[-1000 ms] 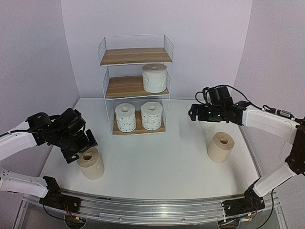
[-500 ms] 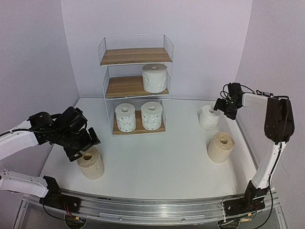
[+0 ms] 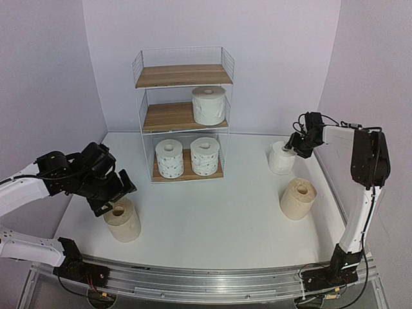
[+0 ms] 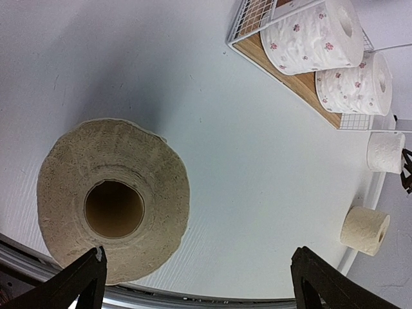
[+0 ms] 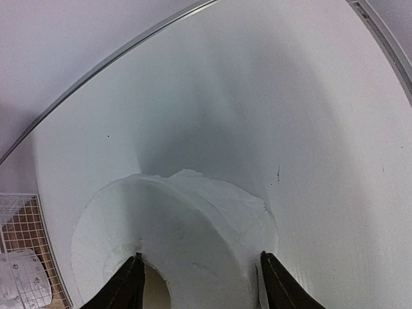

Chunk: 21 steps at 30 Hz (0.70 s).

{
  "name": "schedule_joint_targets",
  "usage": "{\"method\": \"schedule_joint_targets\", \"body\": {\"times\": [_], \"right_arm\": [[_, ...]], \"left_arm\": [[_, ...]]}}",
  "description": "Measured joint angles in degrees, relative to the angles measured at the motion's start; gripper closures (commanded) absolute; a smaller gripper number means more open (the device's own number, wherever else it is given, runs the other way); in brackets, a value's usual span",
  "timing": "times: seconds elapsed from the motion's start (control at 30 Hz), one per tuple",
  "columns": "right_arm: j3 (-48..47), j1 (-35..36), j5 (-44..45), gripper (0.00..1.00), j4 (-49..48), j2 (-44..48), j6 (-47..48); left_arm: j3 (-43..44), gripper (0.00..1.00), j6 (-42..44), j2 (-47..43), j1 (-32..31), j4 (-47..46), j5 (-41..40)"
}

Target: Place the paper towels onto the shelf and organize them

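Change noted: the right gripper (image 3: 295, 143) has swung out to the white roll (image 3: 281, 158) at 2 o'clock. Its fingers are apart, astride the roll's wall, and not clamped. The left gripper (image 3: 111, 198), jaws apart, has barely moved above the tan roll (image 3: 122, 219) at 7 o'clock. A pickup looks imminent. The shelf (image 3: 183, 76) at 12 holds two dotted rolls (image 3: 170, 158) on the bottom tier and a plain roll (image 3: 209, 105) on the middle; its top is bare. A second tan roll (image 3: 298, 198) waits at 4.

no readable text, labels, brands or numbers on anything in view
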State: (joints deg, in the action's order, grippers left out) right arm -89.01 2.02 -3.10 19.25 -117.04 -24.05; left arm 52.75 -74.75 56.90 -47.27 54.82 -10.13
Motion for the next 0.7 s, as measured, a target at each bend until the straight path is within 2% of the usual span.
{"method": "schedule_joint_targets", "body": {"times": [0.2,0.3,0.37,0.4,0.6,0.7], "right_arm": [[2.11,-0.05,-0.8,0.54,0.07,0.93,1.0],[2.2,-0.11,-1.03,0.66,0.13,0.99,1.21],[2.21,-0.11,-0.99,0.79,0.46,1.2,1.5],[2.22,-0.11,-0.98,0.83,0.78,1.32,1.64],[3.56,-0.07,-2.36,0.88,4.71,3.65,2.79],[4.62,-0.09,-6.07,0.9,8.25,6.15,3.0]], "left_arm": [[0.03,0.0,1.52,0.39,0.0,-1.75,0.02],[0.24,0.0,2.63,1.21,0.0,-2.44,0.02],[0.62,0.01,3.63,2.0,0.0,-2.78,0.06],[0.85,0.0,4.36,2.45,0.0,-3.11,0.09],[0.92,0.01,10.95,3.96,0.0,-8.86,2.29],[0.92,0.0,18.03,5.14,-0.04,-14.64,5.79]]}}
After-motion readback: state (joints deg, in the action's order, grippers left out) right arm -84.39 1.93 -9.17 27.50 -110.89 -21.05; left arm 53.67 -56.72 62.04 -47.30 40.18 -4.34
